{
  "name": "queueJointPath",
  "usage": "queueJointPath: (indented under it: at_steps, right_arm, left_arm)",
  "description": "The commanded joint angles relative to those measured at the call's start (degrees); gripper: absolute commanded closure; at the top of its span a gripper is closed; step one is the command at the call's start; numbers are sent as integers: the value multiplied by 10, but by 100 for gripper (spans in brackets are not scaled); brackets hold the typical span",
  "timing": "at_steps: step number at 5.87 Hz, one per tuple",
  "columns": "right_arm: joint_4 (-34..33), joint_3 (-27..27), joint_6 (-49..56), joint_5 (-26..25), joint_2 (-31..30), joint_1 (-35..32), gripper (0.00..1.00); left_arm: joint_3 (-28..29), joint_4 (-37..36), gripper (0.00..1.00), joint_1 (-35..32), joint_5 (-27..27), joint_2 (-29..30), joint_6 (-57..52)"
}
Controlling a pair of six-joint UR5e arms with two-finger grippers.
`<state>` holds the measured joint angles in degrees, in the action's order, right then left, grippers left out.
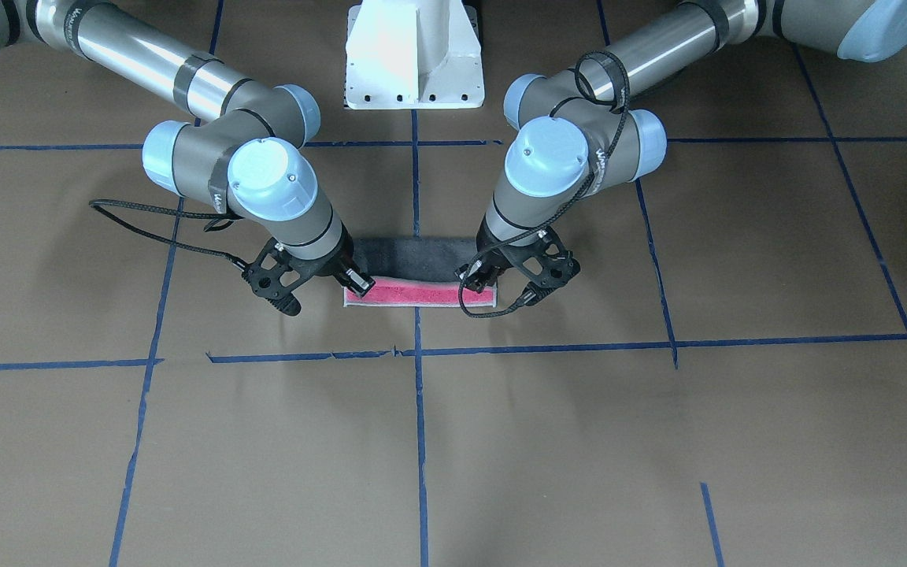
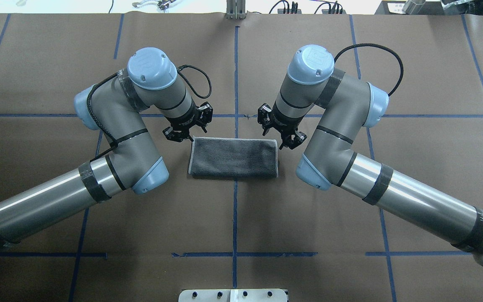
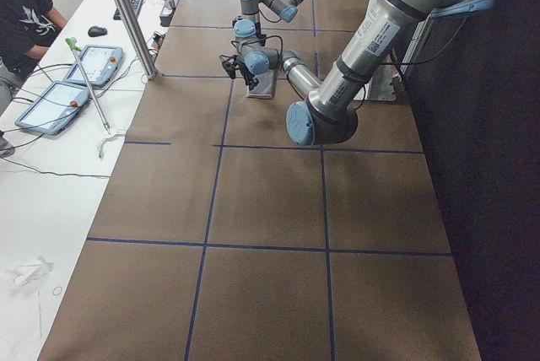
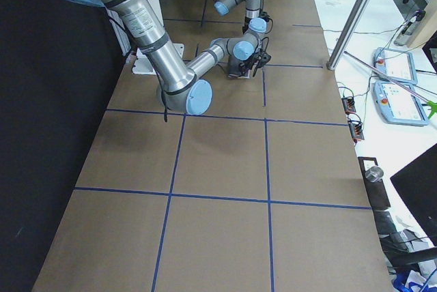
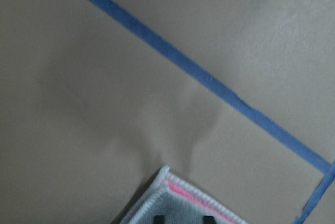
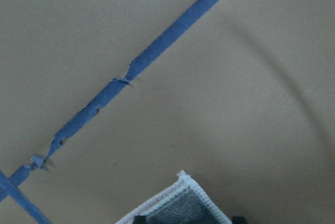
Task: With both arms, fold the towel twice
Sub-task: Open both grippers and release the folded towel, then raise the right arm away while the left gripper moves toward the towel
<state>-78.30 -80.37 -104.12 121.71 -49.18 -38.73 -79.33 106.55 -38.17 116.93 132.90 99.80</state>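
The towel (image 2: 233, 157) lies folded in half at the table's middle, grey face up, a wide rectangle. In the front-facing view its far edge gapes and shows a pink strip (image 1: 422, 293) between the layers. My left gripper (image 2: 189, 136) is at the far left corner and my right gripper (image 2: 278, 140) at the far right corner, each opening at the upper layer's corner. The left wrist view shows that corner (image 5: 178, 203) with a whitish border and pink line; the right wrist view shows the other corner (image 6: 178, 203). The fingertips barely show at the bottom edges.
The brown table cover (image 2: 233, 218) carries blue tape grid lines (image 2: 235, 209). The white pedestal base (image 1: 414, 55) stands behind the towel. An operator, tablets and cables sit beyond the table's far edge (image 3: 76, 74).
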Motion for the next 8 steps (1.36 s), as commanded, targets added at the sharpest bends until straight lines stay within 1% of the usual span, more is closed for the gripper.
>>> queueJointPath:
  at_steps: [1, 2, 3, 4, 5, 6, 8]
  right_arm:
    - [-2, 0, 62, 1, -2, -46, 0]
    - [-4, 0, 90, 6, -5, -71, 0]
    - [-7, -2, 108, 22, -7, -100, 0]
    - [-9, -10, 115, 49, -19, -132, 0]
    - [-10, -36, 174, 56, -53, -153, 0]
    - [-10, -54, 235, 58, -85, -169, 0]
    - [-10, -56, 376, 106, -141, -236, 0]
  left_arm:
    - [3, 11, 0, -37, 0, -1, -73]
    - [1, 11, 0, -57, 1, -1, -123]
    - [-2, 9, 0, -66, 3, -4, -165]
    - [-27, 9, 0, -69, 4, -24, -214]
    - [-75, 10, 0, -69, 5, -66, -269]
    - [-107, 11, 0, -69, 6, -86, -287]
    - [-129, 10, 0, -61, 5, -93, -287]
